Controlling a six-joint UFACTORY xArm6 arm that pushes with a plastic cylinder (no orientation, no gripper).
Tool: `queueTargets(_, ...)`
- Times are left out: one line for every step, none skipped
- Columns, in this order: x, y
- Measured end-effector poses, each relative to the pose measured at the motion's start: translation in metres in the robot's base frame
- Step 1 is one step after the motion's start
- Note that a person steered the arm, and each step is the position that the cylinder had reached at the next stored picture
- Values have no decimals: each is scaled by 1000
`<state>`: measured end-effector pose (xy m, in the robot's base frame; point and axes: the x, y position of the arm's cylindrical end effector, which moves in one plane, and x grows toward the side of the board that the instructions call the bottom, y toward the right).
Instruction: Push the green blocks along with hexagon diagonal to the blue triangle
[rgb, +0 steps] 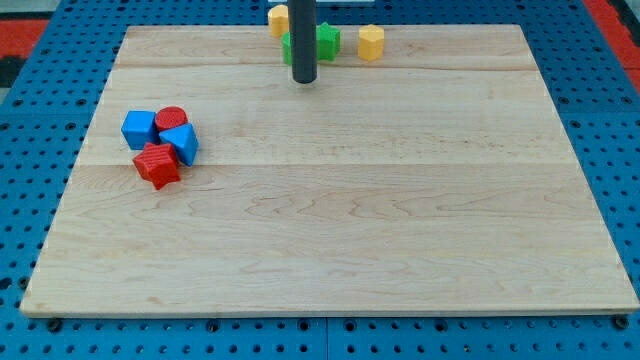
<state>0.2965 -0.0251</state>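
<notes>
At the view's top edge of the bench (330, 230), the green blocks (322, 42) sit as a tight pair, largely hidden behind my rod; the one on the view's right shows a lobed, star-like outline, the other is too covered to name. A yellow hexagon (371, 42) stands just to their right, apart from them. A second yellow block (278, 18) peeks out at upper left of the rod, shape unclear.

My tip (304, 79) rests just below the greens, on the side toward the view's bottom. No pincer on this arm, only the bare rod, holding nothing.

The blue triangle (182, 143) lies well apart at the view's left, packed with a blue cube (139, 128), a red cylinder (171, 118) and a red star (157, 165), all touching.

Judgement: I am on the wrong side for the push. I should go round to the right of the hexagon, gather it against the greens, then drive left and downward, stopping short at a corner of the triangle so the cluster is not disturbed. Steady pace; loose blocks may slip off the rod.

Blocks look matte, painted, hard-edged. Bench is pale planked wood, smooth grain, over blue pegboard (40, 60).
</notes>
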Motion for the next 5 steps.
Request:
queueTargets(2,-2)
queueTargets(2,-2)
queueTargets(19,-3)
queueTargets(118,3)
queueTargets(191,-37)
